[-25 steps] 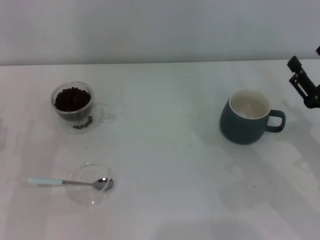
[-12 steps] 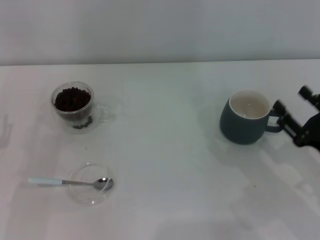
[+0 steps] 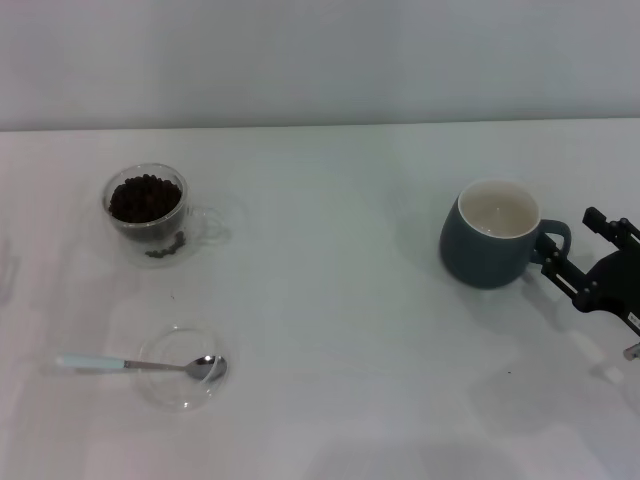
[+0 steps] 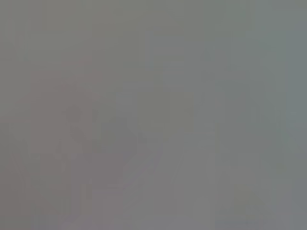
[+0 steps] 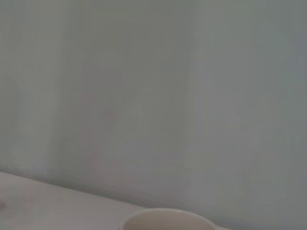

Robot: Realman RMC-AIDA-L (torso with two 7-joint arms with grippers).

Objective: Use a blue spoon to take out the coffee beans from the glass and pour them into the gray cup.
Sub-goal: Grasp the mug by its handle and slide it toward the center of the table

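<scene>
Right end effector (image 3: 580, 255) just beside gray cup (image 3: 492, 240) handle.

Glass (image 3: 146, 210) far left, upright, full of coffee beans (image 3: 145, 197). Blue spoon (image 3: 140, 365) flat nearer, bowl right. Gray cup (image 3: 493, 235) right, upright, empty.

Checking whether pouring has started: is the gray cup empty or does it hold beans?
Empty: the gray cup stands upright, showing only its cream inside.

My right gripper (image 3: 583, 252) sits low at the far right edge, fingers (image 3: 598, 222) spread apart and pointing left. I can't see my left arm anywhere.
</scene>
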